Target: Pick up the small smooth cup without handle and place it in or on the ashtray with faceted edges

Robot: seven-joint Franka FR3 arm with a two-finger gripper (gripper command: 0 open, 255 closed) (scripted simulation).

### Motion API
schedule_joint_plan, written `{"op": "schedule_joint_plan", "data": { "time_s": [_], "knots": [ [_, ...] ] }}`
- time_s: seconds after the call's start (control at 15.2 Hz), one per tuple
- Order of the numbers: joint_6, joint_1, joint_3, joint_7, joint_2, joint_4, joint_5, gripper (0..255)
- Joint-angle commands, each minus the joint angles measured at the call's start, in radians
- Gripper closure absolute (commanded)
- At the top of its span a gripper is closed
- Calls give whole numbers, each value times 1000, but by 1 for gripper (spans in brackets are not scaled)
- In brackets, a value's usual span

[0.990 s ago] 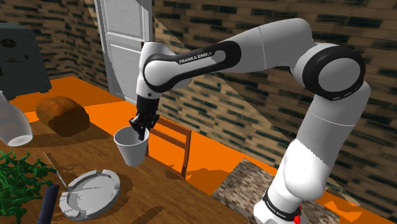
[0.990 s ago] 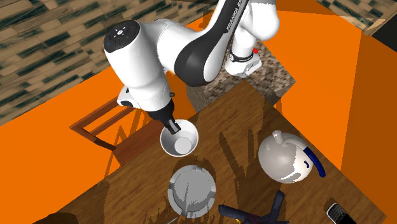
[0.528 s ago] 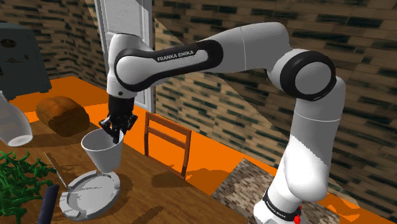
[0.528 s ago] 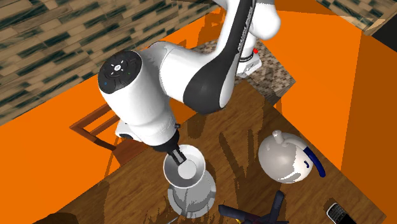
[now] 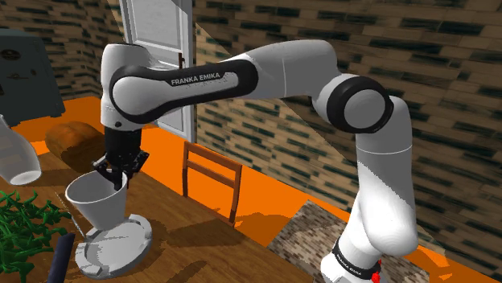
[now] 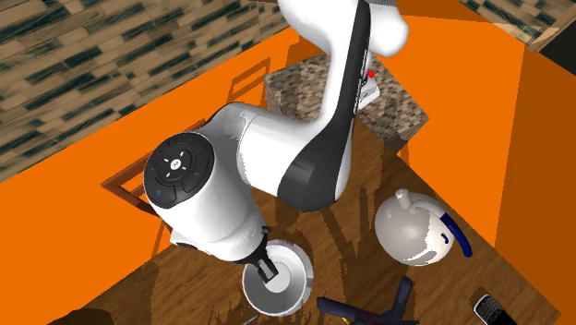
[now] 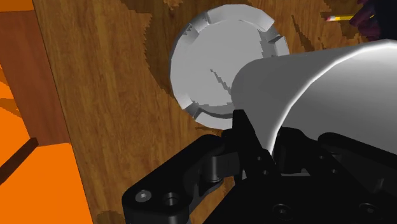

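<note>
Plainly, "FRANKA EMIKA" reads in white on the arm's (image 5: 201, 80) dark band. The fingers (image 7: 245, 137) pinch the rim of the pale cup (image 5: 95, 199), which hangs nearly upright, mouth up, long axis slightly tilted, just over the ashtray (image 5: 121, 248) on the worktop (image 5: 189, 241).

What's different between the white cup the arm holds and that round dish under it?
The cup is tall and tapered with a smooth rim; the ashtray is low and flat with a notched, faceted rim. The cup hangs tilted in the gripper; the ashtray lies flat on the wooden table. Both are plain greyish white.
</note>
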Motion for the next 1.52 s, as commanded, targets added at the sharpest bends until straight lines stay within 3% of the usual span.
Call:
{"op": "schedule_joint_plan", "data": {
  "time_s": [0.0, 0.92, 1.39, 1.45],
  "knots": [
    [22, 1, -1, -2, 6, -16, -1, 255],
    [186, 3, -8, -18, 56, -133, -10, 255],
    [186, 3, -8, -18, 56, -133, -10, 255],
    [186, 3, -8, -18, 56, -133, -10, 0]
  ]
}}
